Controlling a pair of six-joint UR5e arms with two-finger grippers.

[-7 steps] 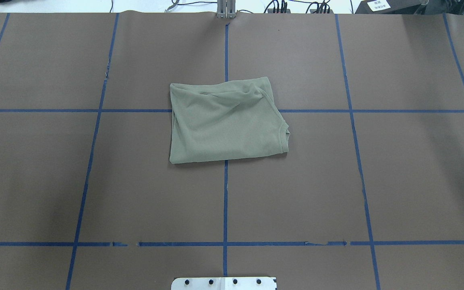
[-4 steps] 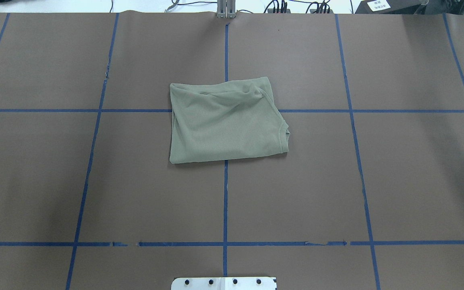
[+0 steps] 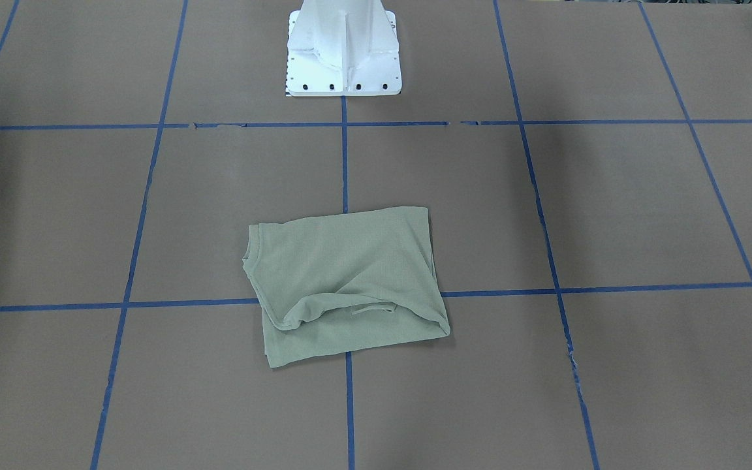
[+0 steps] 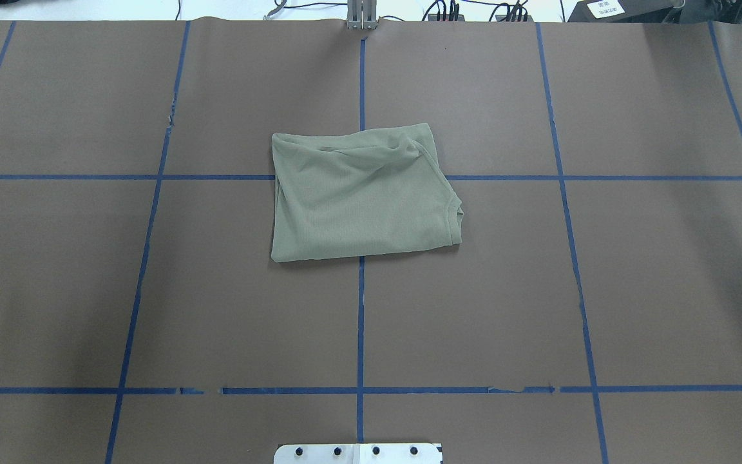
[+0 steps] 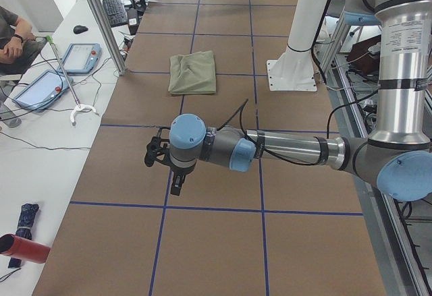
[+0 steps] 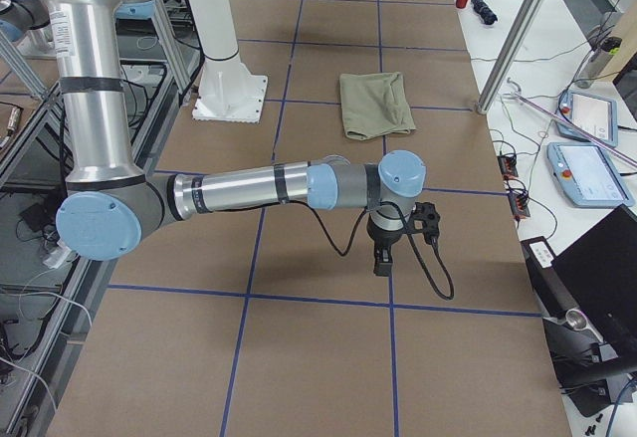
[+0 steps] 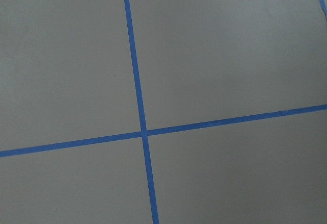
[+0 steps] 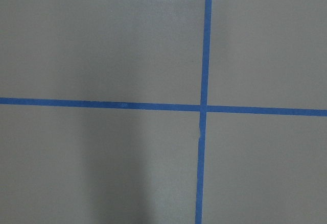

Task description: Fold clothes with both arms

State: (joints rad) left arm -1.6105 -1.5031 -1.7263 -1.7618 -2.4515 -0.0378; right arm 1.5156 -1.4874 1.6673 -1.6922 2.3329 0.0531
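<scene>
A: Brown paper covers the table (image 4: 152,290), marked with a blue tape grid (image 4: 360,322). Left side?

B: At that end the left gripper (image 5: 177,186) hangs over bare paper, well apart from the shirt. Side view only, so cannot tell if the jaws are apart or together.

A: Centre?

B: Sage-green shirt (image 4: 358,193), folded to a rough rectangle, flat over a tape crossing. Ribbed collar at its right edge, soft creases along the far edge.

A: Right side?

B: At the right end the right gripper (image 6: 382,260) is also over bare paper, well apart. Jaw state: cannot tell.
</scene>
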